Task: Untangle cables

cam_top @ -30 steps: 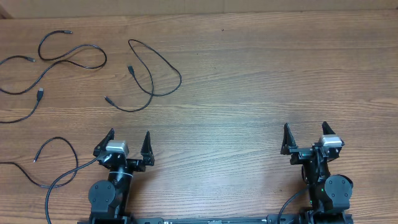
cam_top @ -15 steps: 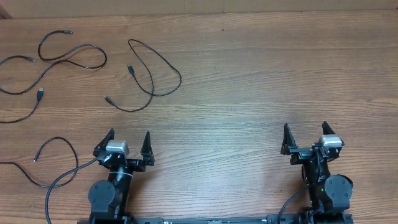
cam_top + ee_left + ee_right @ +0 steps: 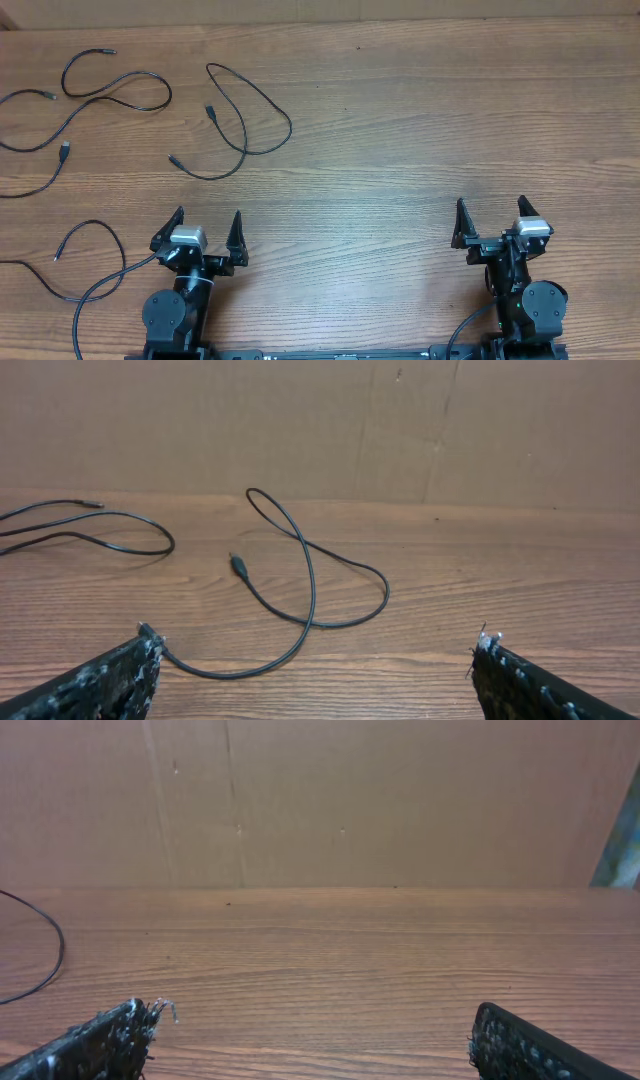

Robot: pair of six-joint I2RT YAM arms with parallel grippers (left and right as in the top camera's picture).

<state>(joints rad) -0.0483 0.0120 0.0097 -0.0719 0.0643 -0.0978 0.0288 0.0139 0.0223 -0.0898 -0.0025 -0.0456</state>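
Note:
Several thin black cables lie apart on the left of the wooden table. One looped cable lies in front of my left gripper and also shows in the left wrist view. A wavy cable lies at the far left, with its far end in the left wrist view. Another cable runs off the left edge, and a fourth lies near the left arm base. My left gripper is open and empty, short of the looped cable. My right gripper is open and empty over bare wood.
A thicker black arm cable curves from the left arm base to the front edge. A cardboard wall stands behind the table's far edge. The right wrist view shows a bit of cable at its left edge.

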